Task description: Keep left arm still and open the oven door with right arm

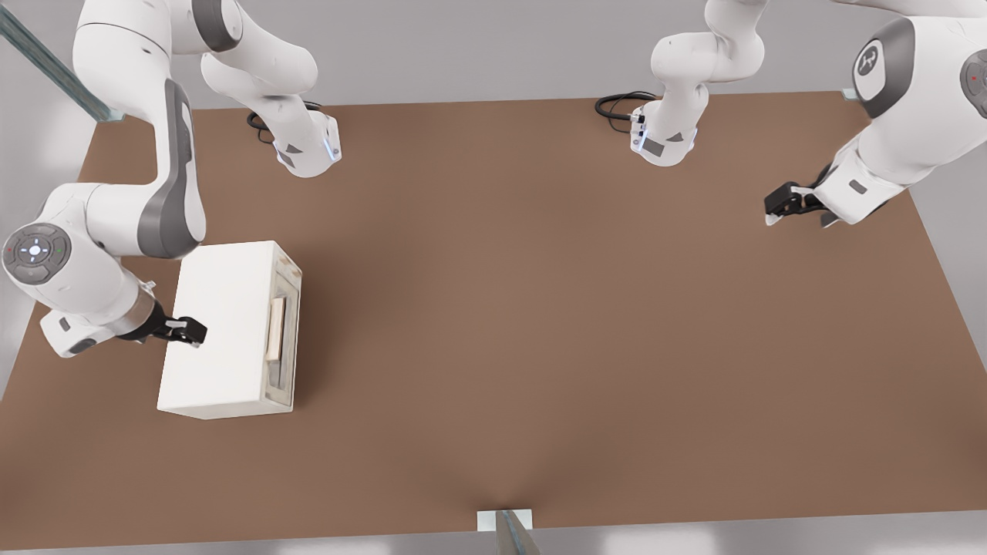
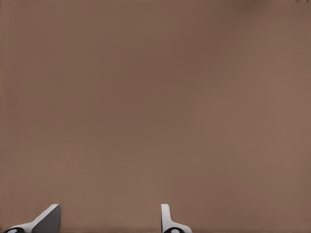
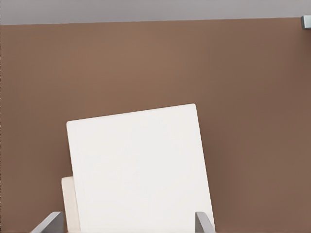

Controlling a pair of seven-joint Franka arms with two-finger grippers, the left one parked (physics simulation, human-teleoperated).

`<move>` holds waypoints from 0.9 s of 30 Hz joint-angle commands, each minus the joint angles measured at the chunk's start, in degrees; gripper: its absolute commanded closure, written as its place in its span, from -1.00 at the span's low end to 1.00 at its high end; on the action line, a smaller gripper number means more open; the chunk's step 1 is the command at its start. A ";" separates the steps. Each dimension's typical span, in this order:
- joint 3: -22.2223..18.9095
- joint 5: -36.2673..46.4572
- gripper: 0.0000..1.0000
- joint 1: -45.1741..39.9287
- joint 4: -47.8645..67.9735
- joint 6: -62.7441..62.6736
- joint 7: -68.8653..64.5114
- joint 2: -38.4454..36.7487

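Observation:
The oven (image 1: 220, 331) is a cream-white box on the brown table at the front view's left. Its oven door (image 1: 284, 333) faces the front view's right and lies flat against the box, with a pale beige bar handle (image 1: 275, 329) down its middle. My right arm (image 1: 100, 231) reaches in from the front view's left. Its gripper (image 1: 187, 331) hangs over the box's top near the back edge, on the side away from the door. In the right wrist view the gripper (image 3: 126, 226) is open, fingers (image 3: 50, 224) wide apart above the oven top (image 3: 141, 170). The door's handle sticks out past the box's left side there.
The other arm's gripper (image 1: 786, 204) hovers over the table at the front view's right; the left wrist view holds only bare table (image 2: 155, 97). Both arm bases (image 1: 308, 146) (image 1: 663, 139) stand at the far edge with cables. A small bracket (image 1: 505, 520) sits at the near edge.

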 commanded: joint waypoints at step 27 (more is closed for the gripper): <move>-0.04 -37.43 0.57 24.06 -6.97 -14.58 41.50 15.74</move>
